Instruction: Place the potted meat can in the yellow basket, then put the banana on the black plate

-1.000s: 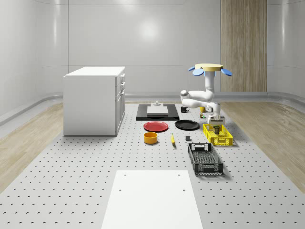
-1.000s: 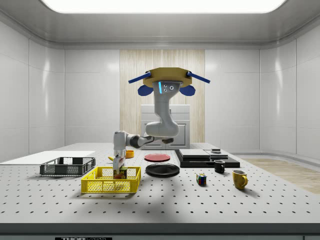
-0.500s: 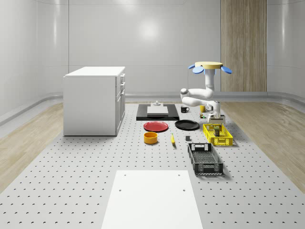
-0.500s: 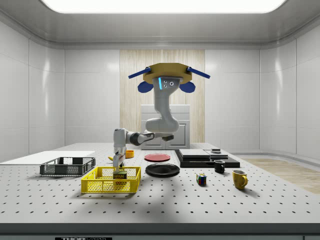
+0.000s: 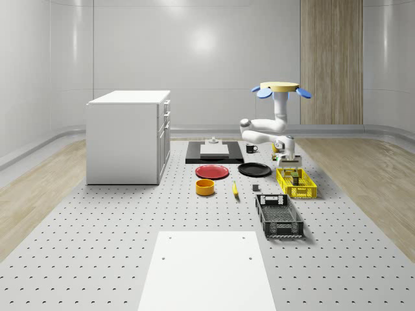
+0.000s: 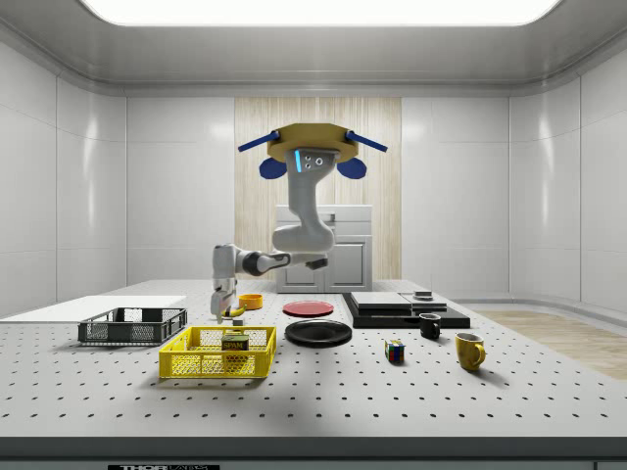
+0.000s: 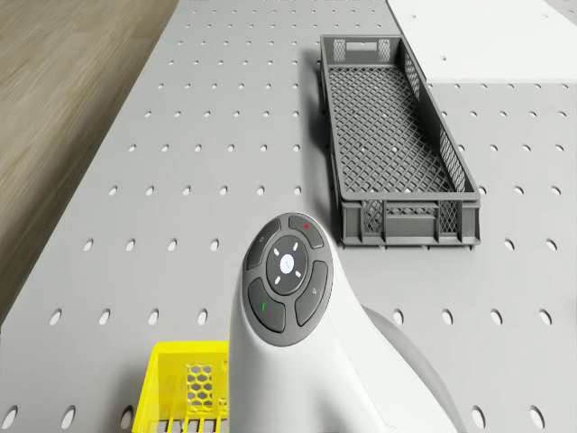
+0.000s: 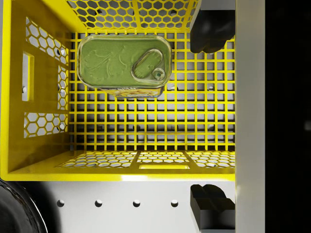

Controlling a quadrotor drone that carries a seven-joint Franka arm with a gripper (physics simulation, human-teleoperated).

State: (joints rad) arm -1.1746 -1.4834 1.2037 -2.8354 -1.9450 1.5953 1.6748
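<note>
Now potted meat can [image 8: 124, 65] upright in yellow basket [image 8: 14, 97], pincer [image 6: 221, 311] seemingly open above

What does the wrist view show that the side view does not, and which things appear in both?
The wrist view shows the can's green lid with its pull ring and the claw's fingers spread apart, empty. The side view shows the drone hovering above the table, the black plate and the grey crate. Both show the can standing inside the yellow basket.
</note>
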